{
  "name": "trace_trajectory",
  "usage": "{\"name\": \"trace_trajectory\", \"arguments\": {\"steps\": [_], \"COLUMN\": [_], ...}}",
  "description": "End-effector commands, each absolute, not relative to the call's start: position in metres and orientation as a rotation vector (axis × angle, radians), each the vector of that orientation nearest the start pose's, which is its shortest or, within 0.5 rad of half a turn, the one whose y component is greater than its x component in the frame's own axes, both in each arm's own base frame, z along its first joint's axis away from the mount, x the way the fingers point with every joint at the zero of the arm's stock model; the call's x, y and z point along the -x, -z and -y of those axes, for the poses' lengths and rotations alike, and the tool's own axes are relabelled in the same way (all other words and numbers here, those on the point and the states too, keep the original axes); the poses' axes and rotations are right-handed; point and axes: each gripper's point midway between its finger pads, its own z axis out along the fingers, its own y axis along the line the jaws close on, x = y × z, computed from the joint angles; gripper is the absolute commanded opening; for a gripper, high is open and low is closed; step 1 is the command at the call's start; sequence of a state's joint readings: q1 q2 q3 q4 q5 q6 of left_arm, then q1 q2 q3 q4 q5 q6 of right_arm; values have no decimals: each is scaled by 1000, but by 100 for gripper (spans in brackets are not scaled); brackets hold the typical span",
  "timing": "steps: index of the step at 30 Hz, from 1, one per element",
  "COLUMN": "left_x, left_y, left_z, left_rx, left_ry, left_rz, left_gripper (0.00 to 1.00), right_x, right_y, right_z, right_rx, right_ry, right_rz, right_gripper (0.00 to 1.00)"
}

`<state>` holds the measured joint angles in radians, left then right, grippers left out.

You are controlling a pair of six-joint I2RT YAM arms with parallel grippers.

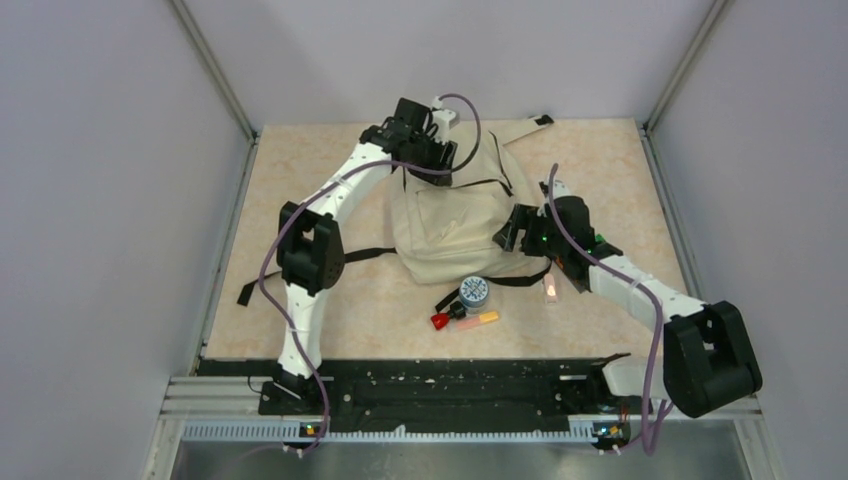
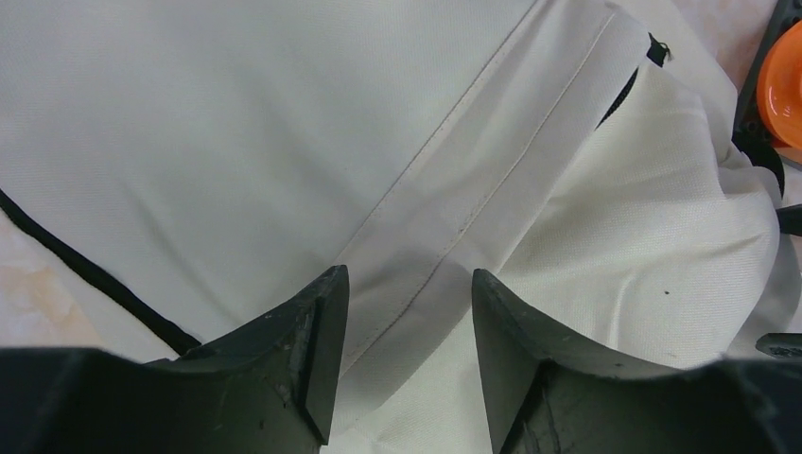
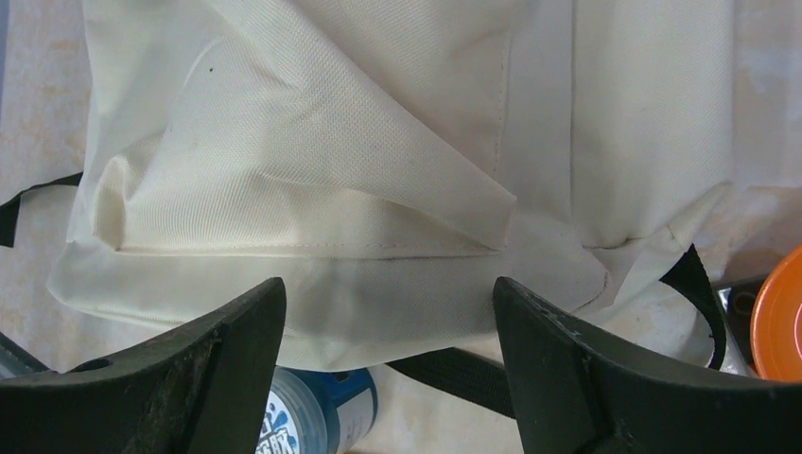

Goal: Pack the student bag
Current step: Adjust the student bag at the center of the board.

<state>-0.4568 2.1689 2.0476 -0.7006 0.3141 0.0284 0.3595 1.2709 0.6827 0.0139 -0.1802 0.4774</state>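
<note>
Canvas student bag [image 1: 445, 222], cream, woven, rumpled, lies beneath spread left tool [image 2: 407, 276] and right tool [image 3: 388, 286].

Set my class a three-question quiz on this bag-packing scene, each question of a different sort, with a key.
1. True or false: the blue-and-white container is inside the student bag.
2. The left gripper is at which part of the bag? A. the near end B. the far end C. off the bag altogether
3. Fill in: in its wrist view, the right gripper has its jaws ____ over the bag's edge.

Key
1. False: it sits on the table, just off the bag's near side.
2. B
3. open
</note>
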Motion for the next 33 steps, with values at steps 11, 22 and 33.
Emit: {"name": "trace_trajectory", "arguments": {"steps": [11,22,33], "left_x": [-468,-473,-437], "left_y": [-177,-175,-208], "left_z": [303,293,261], "left_rx": [-782,-741,-540], "left_ry": [628,534,500], "left_rz": [-2236,-2241,-2202], "left_gripper": [68,12,0], "right_x": [-360,-411,-466], "right_y": [-92,-100,-102], "right_z": [-185,-191,-187], "right_rx": [-75,-65,69], "right_ry": [-640,-549,-348], "right_rz": [-2200,-2165,-2144], "right_gripper": [56,14,0]}}
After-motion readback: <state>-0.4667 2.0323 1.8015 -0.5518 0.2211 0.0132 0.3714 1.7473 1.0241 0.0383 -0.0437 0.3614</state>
